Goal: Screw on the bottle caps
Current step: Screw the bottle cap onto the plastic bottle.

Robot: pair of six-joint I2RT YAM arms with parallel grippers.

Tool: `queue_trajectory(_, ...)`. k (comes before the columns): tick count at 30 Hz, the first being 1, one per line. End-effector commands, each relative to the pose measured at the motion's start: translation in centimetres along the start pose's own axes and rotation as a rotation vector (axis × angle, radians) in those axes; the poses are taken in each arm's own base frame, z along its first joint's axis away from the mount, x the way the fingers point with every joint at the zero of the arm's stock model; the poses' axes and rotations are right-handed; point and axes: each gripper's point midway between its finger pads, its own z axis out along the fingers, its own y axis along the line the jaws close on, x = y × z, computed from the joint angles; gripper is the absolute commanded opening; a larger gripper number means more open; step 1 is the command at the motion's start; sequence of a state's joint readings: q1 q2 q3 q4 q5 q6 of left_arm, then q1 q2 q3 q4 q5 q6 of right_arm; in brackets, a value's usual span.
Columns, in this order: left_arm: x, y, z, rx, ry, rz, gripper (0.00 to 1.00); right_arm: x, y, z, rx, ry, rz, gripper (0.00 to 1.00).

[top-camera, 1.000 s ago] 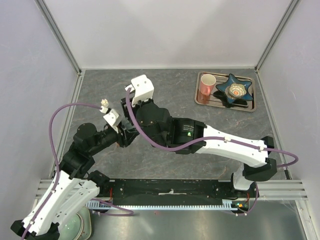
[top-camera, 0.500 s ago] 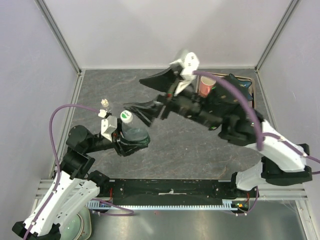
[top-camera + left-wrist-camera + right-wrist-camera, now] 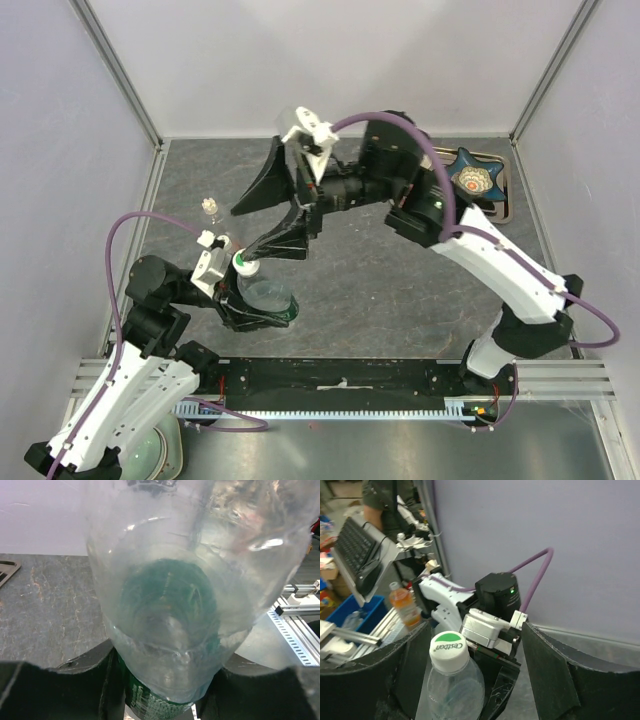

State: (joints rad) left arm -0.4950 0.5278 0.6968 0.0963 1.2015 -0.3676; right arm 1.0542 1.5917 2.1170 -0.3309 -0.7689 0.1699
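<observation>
Grey stone-patterned tabletop [image 3: 400, 290] runs from my bases out to pale walls. Far off, beyond the rail, the right wrist view catches an orange bottle [image 3: 405, 606] that seems to have its cap on.

My left gripper [image 3: 160, 690] is clamped low on the green-label bottle [image 3: 165, 605], holding it tilted above the table. It looks empty, thin-walled and very light, so I judge it will dent and slip if squeezed hard. The firmer band at the label is the place to hold.

Its white cap [image 3: 448, 651] sits on the neck; I cannot tell how far it is threaded. My right gripper [image 3: 243, 232] straddles that cap with fingers spread, a gap showing on each side. The cap is small, stiff and probably slick, so I would pinch it squarely across its rim and turn gently.

Farther left stands the tiny clear bottle [image 3: 209, 206], with a pale cap on. At the far right lies a tray [image 3: 505, 205] with a blue star dish [image 3: 475, 180].

Count: three bottles, three caps I can make out, one tray, one dish.
</observation>
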Motion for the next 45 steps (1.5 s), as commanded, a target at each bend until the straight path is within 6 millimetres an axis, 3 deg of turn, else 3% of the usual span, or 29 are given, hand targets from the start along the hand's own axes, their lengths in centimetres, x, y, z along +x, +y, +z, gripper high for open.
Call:
queue_trajectory(1,-0.5,-0.8,0.0,0.036,-0.002,0.003,0.11,-0.7,3.7,-0.2,-0.244,-0.005,0.022,0.79)
queue_trajectory(12,-0.4,-0.4,0.0,0.018,-0.007,0.003,0.11,1.4,3.8,0.4,-0.321,0.037,0.086,0.65)
queue_trajectory(21,-0.4,-0.6,0.0,0.019,-0.006,0.005,0.11,2.7,2.9,1.0,-0.304,0.053,0.114,0.65)
queue_trajectory(27,-0.4,-0.3,-0.1,0.004,-0.01,0.008,0.11,2.9,3.2,0.8,-0.319,0.059,0.12,0.39)
queue_trajectory(32,-0.6,0.3,0.0,-0.032,-0.019,0.005,0.08,4.0,3.1,0.6,-0.311,0.084,0.137,0.31)
queue_trajectory(34,-0.8,0.7,0.0,-0.056,-0.025,0.008,0.08,4.5,2.3,0.6,-0.259,0.097,0.084,0.3)
queue_trajectory(37,-1.0,1.7,-0.2,-0.122,-0.032,0.017,0.08,7.2,0.2,0.0,-0.115,0.216,0.114,0.22)
queue_trajectory(42,-1.1,5.4,-1.2,-0.34,-0.042,0.047,0.08,9.6,-4.0,-1.1,0.161,0.307,0.12,0.01)
queue_trajectory(43,-1.1,5.9,-1.4,-0.371,-0.044,0.054,0.08,10.0,-5.2,-1.4,0.242,0.314,0.113,0.0)
queue_trajectory(45,-1.2,7.3,-2.0,-0.456,-0.044,0.066,0.08,10.5,-5.8,-1.9,0.32,0.324,0.123,0.0)
